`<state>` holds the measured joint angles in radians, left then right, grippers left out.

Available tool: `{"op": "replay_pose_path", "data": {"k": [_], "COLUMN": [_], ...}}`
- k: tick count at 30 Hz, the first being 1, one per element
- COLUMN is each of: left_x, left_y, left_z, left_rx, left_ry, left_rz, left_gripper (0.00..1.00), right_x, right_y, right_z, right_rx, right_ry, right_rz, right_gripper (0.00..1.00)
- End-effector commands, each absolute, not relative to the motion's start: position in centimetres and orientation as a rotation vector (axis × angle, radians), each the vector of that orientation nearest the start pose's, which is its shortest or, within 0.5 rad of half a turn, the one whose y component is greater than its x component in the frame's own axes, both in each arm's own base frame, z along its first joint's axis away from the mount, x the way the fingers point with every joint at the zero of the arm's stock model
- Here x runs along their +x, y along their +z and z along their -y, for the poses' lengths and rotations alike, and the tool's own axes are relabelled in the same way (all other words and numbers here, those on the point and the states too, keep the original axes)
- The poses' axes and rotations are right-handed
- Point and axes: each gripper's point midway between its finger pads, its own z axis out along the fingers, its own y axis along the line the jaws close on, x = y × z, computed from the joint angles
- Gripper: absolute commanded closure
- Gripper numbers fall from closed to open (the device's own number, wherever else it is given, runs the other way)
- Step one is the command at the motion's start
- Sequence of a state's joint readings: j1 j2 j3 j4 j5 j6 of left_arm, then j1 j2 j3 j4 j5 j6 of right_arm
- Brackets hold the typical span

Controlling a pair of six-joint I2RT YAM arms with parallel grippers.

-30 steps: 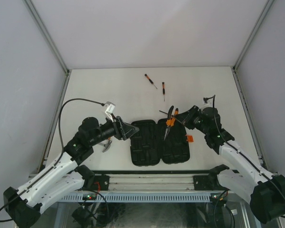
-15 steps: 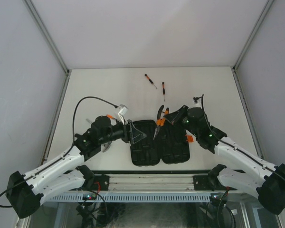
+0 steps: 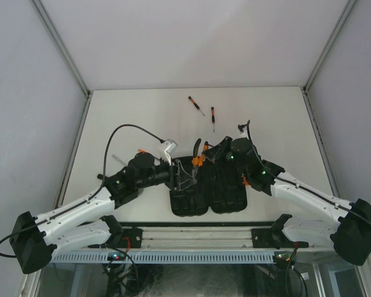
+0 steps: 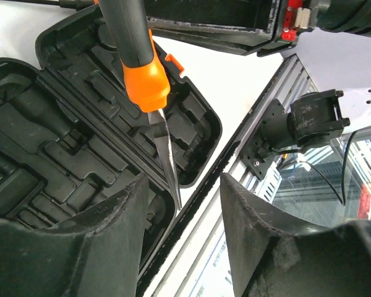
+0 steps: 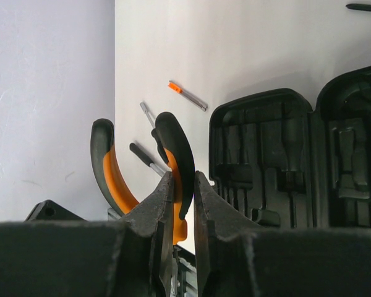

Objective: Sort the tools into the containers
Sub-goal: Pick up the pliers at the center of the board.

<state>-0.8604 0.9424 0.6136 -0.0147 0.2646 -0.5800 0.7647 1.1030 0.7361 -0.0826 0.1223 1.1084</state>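
The black tool case lies open at the table's near edge, its moulded slots showing. My right gripper is shut on one handle of the orange-and-black pliers and holds them in the air above the case's far edge. In the right wrist view the pliers stick up between my fingers. My left gripper is open over the case's left half. In its own view the pliers' nose points down towards the gap of my left gripper without touching it. Two thin screwdrivers lie further back.
Small loose tools lie on the table left of the case: an orange-tipped bit and a black-handled screwdriver. The case's orange latch sticks out on its right side. The metal frame rail runs just in front of the case.
My right gripper has carried the pliers left, from the case's right half to over its middle. My left gripper has moved right, from beside the case to over its left half.
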Motion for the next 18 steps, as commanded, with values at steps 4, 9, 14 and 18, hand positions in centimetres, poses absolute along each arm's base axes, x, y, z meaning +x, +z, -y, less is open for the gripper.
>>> {"op": "replay_pose_path", "data": {"k": [4, 9, 14, 18], "left_x": [17.5, 17.7, 17.8, 18.0], "left_y": [22.0, 22.0, 22.1, 21.9], "left_z": [30.3, 30.2, 30.3, 30.3], "left_rx": [0.486, 0.475, 0.472, 0.473], "left_ry": [-1.175, -1.172, -1.168, -1.155], "left_rz": [-1.946, -1.94, -1.939, -1.947], "left_gripper": [0.53, 0.58, 0.62, 0.66], "right_x": [25.7, 25.3, 24.7, 24.4], "right_y": [24.2, 24.3, 23.9, 23.9], "right_z": [-28.8, -28.8, -29.2, -29.5], "right_rx": [0.425, 0.407, 0.385, 0.365], "right_ry": [1.172, 1.169, 1.183, 1.19], "right_rz": [-2.023, -2.031, -2.061, -2.063], "right_gripper": [1.0, 1.0, 1.0, 1.0]}}
